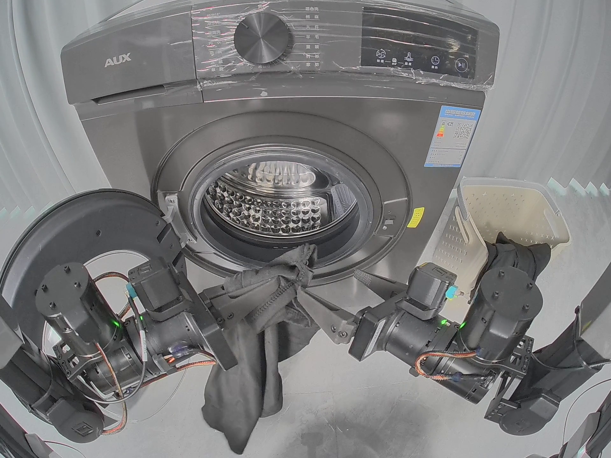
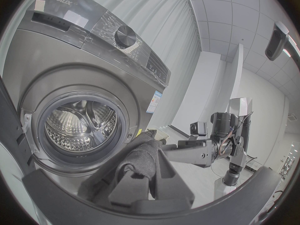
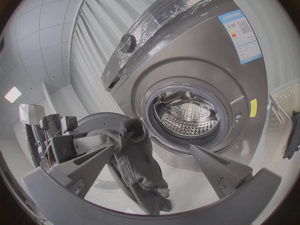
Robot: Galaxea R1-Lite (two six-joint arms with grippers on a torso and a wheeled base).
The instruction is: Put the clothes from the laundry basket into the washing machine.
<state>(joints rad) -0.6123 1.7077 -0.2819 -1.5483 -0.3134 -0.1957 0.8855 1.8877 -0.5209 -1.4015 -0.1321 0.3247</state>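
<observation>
Grey front-loading washing machine (image 1: 280, 128) spanning the head view from 10 to 2 o'clock. Round door (image 1: 76, 230) swung wide open toward 8 o'clock, lower part hidden behind the left arm (image 1: 95, 326). Bare steel drum (image 1: 280, 205) visible through the opening, its lowest part cut off by the door ring.

Dark grey garment (image 1: 254, 351) outside the machine, at 6 o'clock of the opening. Top bunched up against the lower lip of the door ring, long tail drooping toward the floor (image 1: 356, 408); cannot tell whether it reaches the floor. Left gripper (image 1: 277, 286) entering from 8 o'clock, fingers pinching the bunched top of the garment, tips buried under cloth. Right gripper (image 1: 328, 282) entering from 4 o'clock, fingers spread wide apart, nearer fingertip just beside the garment; contact hard to judge.

White perforated laundry basket (image 1: 509, 208) at 3 o'clock, just beside the machine. More dark clothes (image 1: 519, 256) draped over its front rim, largely hidden behind the right arm (image 1: 503, 313); number of pieces impossible to make out
</observation>
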